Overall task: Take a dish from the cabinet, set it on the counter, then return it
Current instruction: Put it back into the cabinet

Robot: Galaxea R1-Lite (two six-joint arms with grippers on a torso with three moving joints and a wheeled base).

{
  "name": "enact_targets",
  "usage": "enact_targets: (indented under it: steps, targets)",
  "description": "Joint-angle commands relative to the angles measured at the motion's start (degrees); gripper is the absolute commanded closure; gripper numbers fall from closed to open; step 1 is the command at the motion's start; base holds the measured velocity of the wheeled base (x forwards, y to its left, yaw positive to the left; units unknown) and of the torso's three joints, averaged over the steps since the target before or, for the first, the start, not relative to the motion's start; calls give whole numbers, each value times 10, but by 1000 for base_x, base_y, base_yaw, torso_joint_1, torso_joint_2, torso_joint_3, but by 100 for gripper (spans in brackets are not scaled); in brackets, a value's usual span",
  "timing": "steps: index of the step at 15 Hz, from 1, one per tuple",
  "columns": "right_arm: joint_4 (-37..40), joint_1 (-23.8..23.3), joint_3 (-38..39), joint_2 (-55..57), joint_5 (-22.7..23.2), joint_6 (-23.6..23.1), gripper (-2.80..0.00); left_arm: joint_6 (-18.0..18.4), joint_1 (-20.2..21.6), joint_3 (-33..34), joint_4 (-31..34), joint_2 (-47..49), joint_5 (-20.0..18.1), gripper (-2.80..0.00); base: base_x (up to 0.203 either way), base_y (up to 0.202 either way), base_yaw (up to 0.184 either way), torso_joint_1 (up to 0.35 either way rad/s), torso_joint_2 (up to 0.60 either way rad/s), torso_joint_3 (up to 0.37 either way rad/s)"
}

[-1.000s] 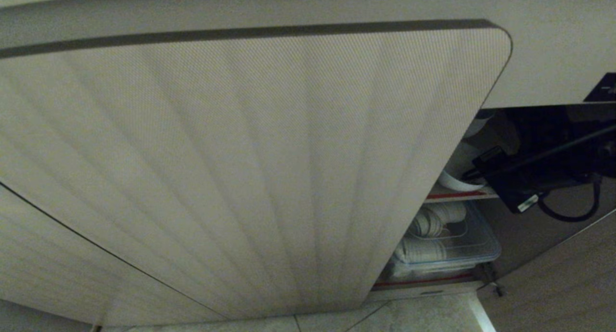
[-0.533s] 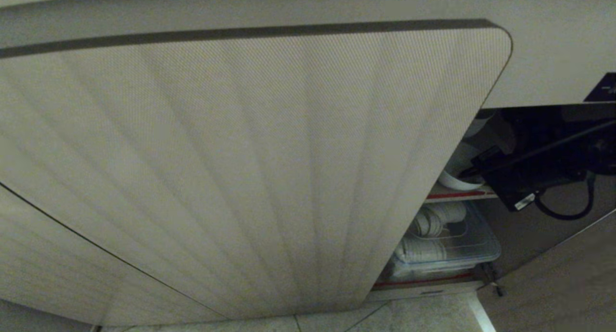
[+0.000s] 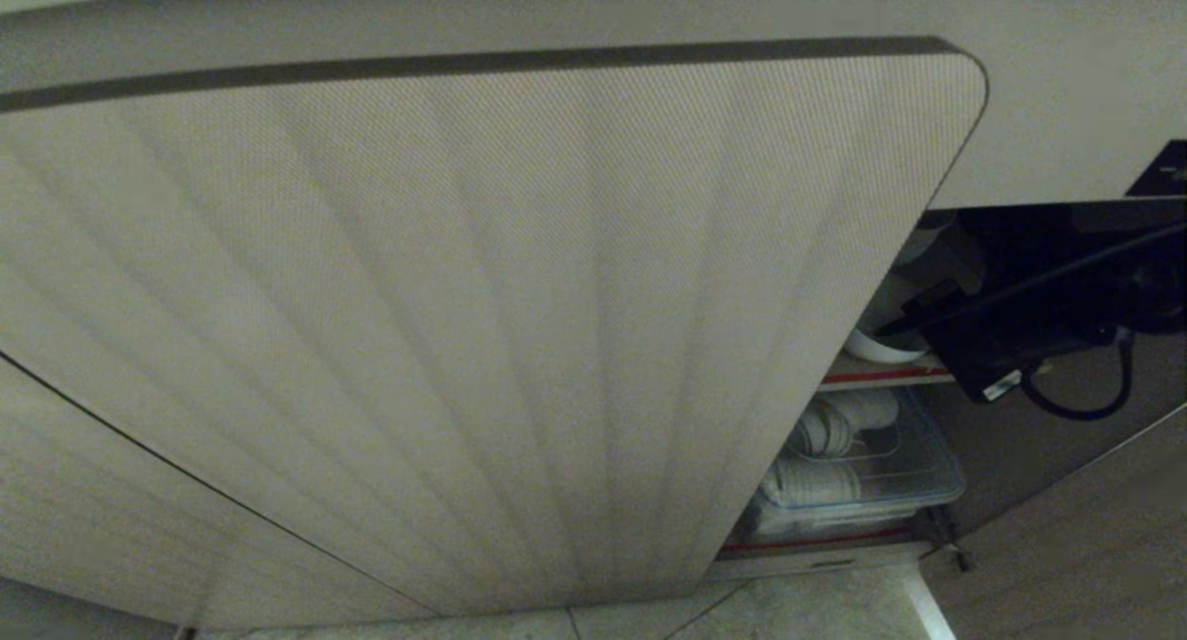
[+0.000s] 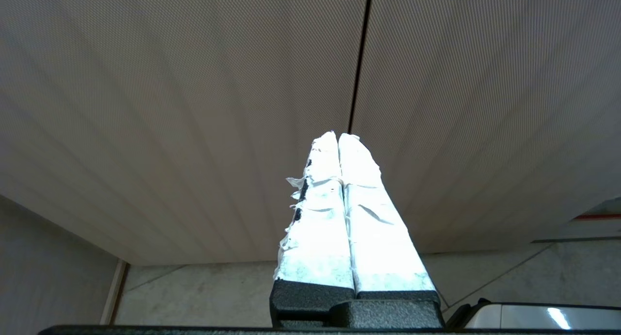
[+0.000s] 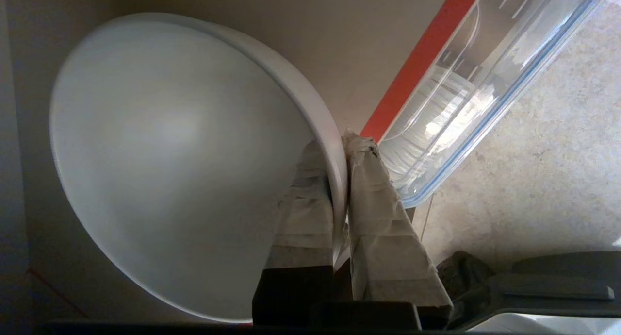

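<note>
Your right gripper [image 5: 339, 145] was clamped on the rim of the dish [image 5: 170, 155]: in the right wrist view one taped finger [image 5: 305, 209] lay inside the white bowl and the other pressed against its outer wall, with the rim pinched between them. Taking the red-edged shelf [image 5: 412, 68] as your landmark, the dish sat inside the cabinet [image 3: 464, 325] on the brown board behind that red front edge, tipped so that its hollow faced the wrist camera, and the gripper came at it from the open front, across the same edge. Below the shelf, a clear plastic box [image 5: 485, 82] with a blue-trimmed rim stood on the lower level, and pale stone floor [image 5: 543, 170] showed beyond it. From the head, the dish [image 3: 886, 329] was only a white sliver resting on the shelf, just past the edge of the big fluted door that filled most of that view; your right arm reached into the dark opening above the shelf from the right. Under the shelf the clear box held what looked like stacked white ware. Your left gripper [image 4: 338, 136] was parked well away from the shelf, its taped fingers pressed together and holding nothing, pointing at the seam between two fluted doors.
</note>
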Motion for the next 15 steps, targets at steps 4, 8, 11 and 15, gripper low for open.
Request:
enact_targets:
  steps: [4, 8, 11, 15]
  targets:
    - [1, 0, -6, 8, -1, 4, 0, 0, 0, 0, 0, 0, 0, 0, 0, 0, 0, 0, 0, 0]
    - [1, 0, -17, 13, -2, 4, 0, 0, 0, 0, -1, 0, 0, 0, 0, 0, 0, 0, 0, 0]
    - [1, 0, -24, 20, -2, 4, 0, -1, 0, 0, 0, 0, 0, 0, 0, 0, 0, 0, 0, 0]
    - [2, 0, -30, 22, -2, 4, 0, -1, 0, 0, 0, 0, 0, 0, 0, 0, 0, 0, 0, 0]
